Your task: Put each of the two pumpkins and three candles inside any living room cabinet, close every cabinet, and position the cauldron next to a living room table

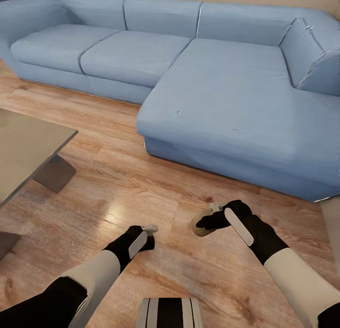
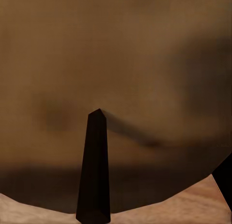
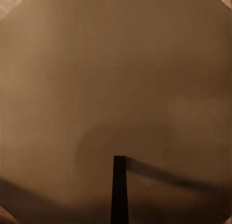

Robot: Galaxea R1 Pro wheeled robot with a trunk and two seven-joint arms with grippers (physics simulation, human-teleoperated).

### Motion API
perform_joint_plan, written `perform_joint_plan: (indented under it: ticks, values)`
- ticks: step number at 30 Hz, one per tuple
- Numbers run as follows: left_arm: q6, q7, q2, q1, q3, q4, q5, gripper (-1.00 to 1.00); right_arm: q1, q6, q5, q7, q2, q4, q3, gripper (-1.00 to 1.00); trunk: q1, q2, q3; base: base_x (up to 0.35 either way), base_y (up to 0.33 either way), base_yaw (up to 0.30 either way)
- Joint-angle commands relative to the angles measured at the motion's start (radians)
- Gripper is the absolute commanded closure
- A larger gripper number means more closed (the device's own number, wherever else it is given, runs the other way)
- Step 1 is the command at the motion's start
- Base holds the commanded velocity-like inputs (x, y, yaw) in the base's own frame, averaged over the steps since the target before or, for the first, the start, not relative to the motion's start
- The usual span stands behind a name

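My right gripper point(image 1: 208, 222) is shut on a short tan candle point(image 1: 202, 224), held low over the wooden floor in front of the sofa. In the right wrist view the candle's brown faceted side point(image 3: 116, 89) sits close to the camera, with one dark finger point(image 3: 119, 190) against it. My left gripper point(image 1: 150, 231) is also held low, and a small grey bit of another candle point(image 1: 151, 228) peeks out at its tip. The left wrist view has that candle's brown body point(image 2: 116, 64) pressed against a finger point(image 2: 94, 171). The coffee table point(image 1: 23, 148) stands at the left. Pumpkins, cabinet and cauldron are out of view.
A large blue sectional sofa point(image 1: 212, 96) spans the back and right, its chaise reaching toward me. Bare wooden floor point(image 1: 118, 177) lies between the sofa and the table. A pale rug edge point(image 1: 332, 238) is at far right. My base point(image 1: 169, 314) is at the bottom edge.
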Motion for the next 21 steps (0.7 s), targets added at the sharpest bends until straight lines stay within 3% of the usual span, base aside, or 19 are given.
perform_joint_plan:
  ticks: [1,11,21]
  values:
    - [0.003,0.008,0.001,0.0,-0.007,-0.002,0.012,1.0,-0.001,0.001,-0.011,-0.007,-0.001,0.001,0.003,1.0,-0.001,0.0,0.003,0.0,0.0,0.0]
    - [0.003,0.008,0.001,0.0,-0.005,-0.006,0.012,1.0,-0.001,-0.007,-0.01,-0.008,0.003,0.073,0.006,1.0,-0.005,0.002,0.042,0.0,0.0,0.0]
    - [0.003,0.008,0.001,0.0,-0.006,-0.012,0.012,1.0,-0.001,-0.098,-0.004,-0.009,0.005,0.134,0.008,1.0,-0.01,0.005,0.082,0.0,0.0,0.0]
